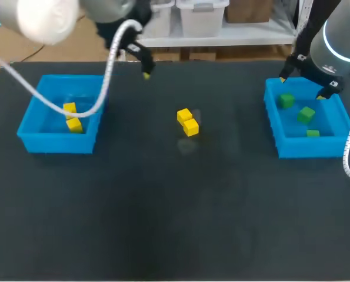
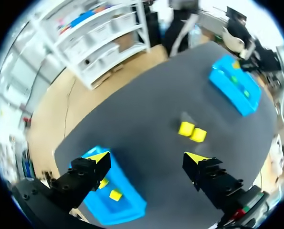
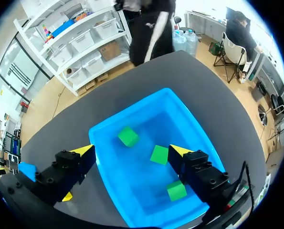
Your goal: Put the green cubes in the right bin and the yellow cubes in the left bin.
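Matte dark table [image 1: 163, 223]. Two loose yellow cubes [image 1: 188, 122], smooth-faced and touching, sit at table centre. Left bin [image 1: 57, 144] is blue plastic, rectangular, at 9 o'clock, with two binned yellow cubes [image 1: 73, 124] inside. Right bin [image 1: 310, 147], same make, is at 3 o'clock and holds three green cubes [image 1: 306, 114]. Left gripper [image 2: 149, 157] is wide and empty at 11 o'clock. The head view shows one of its yellow tips, its wrist view both. Right gripper [image 3: 131, 151] is wide and empty over the right bin.

Dark grey table [image 1: 163, 223], matte and flat. Spread below and ahead of left gripper [image 2: 147, 157]. Also under right gripper [image 3: 131, 150], showing to either side of its fingers. Faint pale sheen [image 1: 186, 145] on surface, well ahead of left gripper.
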